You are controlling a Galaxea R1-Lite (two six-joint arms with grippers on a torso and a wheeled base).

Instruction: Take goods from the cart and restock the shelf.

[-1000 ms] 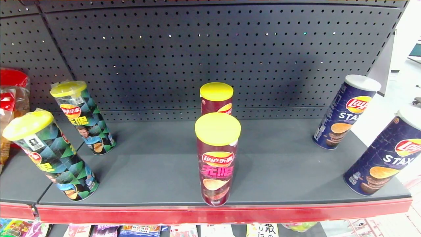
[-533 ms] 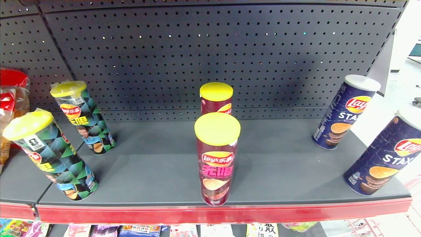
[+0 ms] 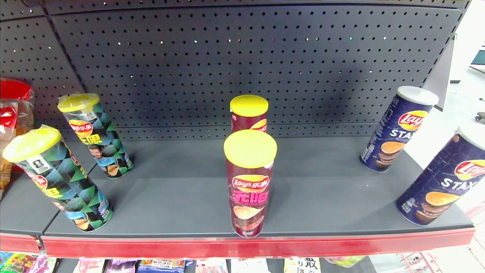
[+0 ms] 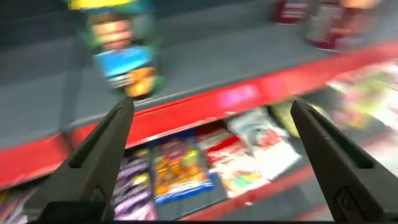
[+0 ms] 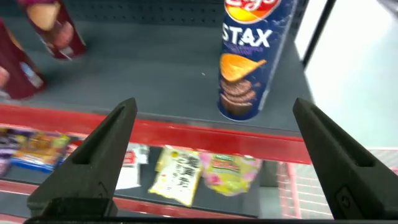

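Grey shelf (image 3: 182, 197) with a red front lip carries upright crisp cans: two green-patterned tubes (image 3: 57, 178) at the left, two maroon tubes (image 3: 250, 182) one behind the other in the middle, and two navy tubes (image 3: 398, 129) at the right. Left gripper (image 4: 211, 104) hangs just before the lip, near one of the green-patterned tubes (image 4: 118, 50), its fingers spread wide and empty. Right gripper (image 5: 214, 102), likewise wide and empty, faces the nearer of the navy tubes (image 5: 252, 56); these look light, stiff and slick, best pinched mid-body.
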